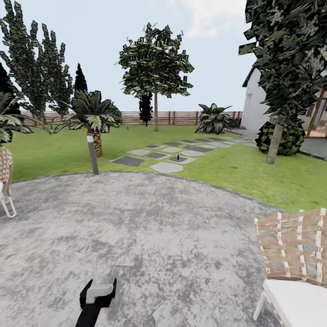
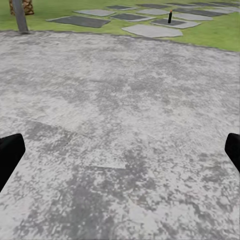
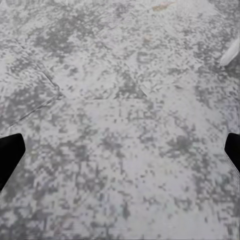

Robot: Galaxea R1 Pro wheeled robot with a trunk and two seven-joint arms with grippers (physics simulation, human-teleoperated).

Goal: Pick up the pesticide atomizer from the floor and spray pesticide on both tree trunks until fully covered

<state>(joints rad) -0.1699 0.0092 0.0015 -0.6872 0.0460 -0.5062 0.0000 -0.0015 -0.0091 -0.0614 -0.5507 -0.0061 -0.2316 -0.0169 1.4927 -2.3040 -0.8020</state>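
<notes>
Left end effector [image 1: 97, 290] low in head view, over grey speckled patio [image 1: 150, 245]. Left wrist view: the two black fingers [image 2: 10, 155] sit at opposite edges of the frame, spread wide, nothing between them but paving. Right end effector [image 3: 120, 150] in right wrist view: fingers likewise wide apart, empty, above patio; a white chair leg [image 3: 230, 52] near one corner.

Woven chair [image 1: 293, 254] with white seat at near right on the patio; part of a second chair [image 1: 5, 181] at the left edge.

Patio ends at the lawn [image 1: 254, 170]. Grey bollard lamp [image 1: 92, 154] stands at the patio rim, short palm [image 1: 93, 118] just behind it.

Pesticide atomizer [image 1: 178, 158]: small black upright object on one of the grey stepping stones [image 1: 166, 167] in the grass, past the patio edge, well apart from both end effectors. Also seen in left wrist view [image 2: 170, 16], upright on a stone.

Near tree trunk [image 1: 275, 143] at right beside a round bush [image 1: 281, 138]. Far tree trunk [image 1: 156, 111] centre, before the slat fence [image 1: 181, 118]. House [image 1: 259, 104] at far right.
</notes>
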